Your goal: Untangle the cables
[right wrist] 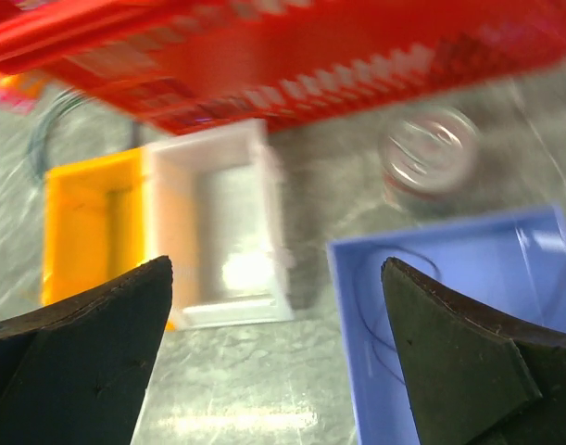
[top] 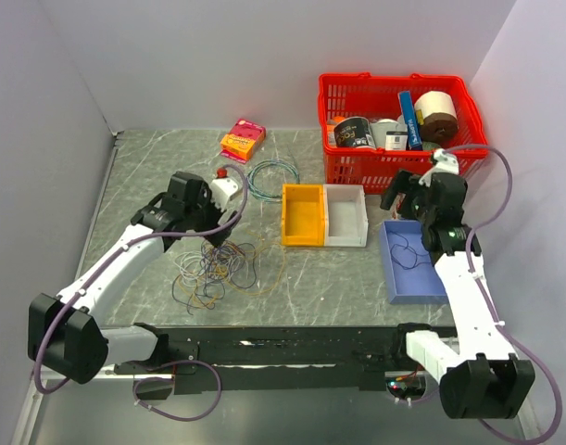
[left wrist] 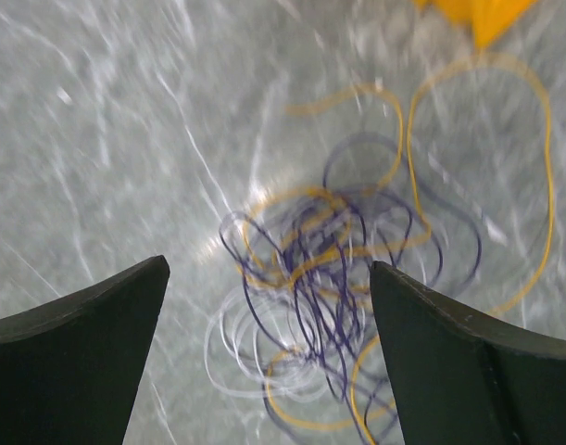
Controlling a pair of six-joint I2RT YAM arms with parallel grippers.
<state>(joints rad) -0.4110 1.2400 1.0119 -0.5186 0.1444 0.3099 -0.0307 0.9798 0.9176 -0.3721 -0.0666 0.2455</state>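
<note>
Left gripper (left wrist: 269,267) hangs spread over the cables (left wrist: 306,250); pinch 1 outer yellow loop (left wrist: 547,185), not the middle. Right gripper (right wrist: 276,264) gapes too.

The left gripper (left wrist: 269,269) hangs over a grey, marbled bench (left wrist: 106,120), its two dark jaws spread wide, one at the near left and one at the near right. Between them lie the cables (left wrist: 329,278), a loose tangle flat on the bench. Dark purple strands (left wrist: 306,255) form the thick middle of the knot, yellow-orange strands (left wrist: 292,273) thread through them, and thin white loops (left wrist: 232,348) spill out on the near left. One long yellow-orange strand (left wrist: 547,185) sweeps out to the right in a wide open loop. At the far right edge, a corner of a yellow bin (left wrist: 486,14) shows. The whole view is motion-blurred.
</note>
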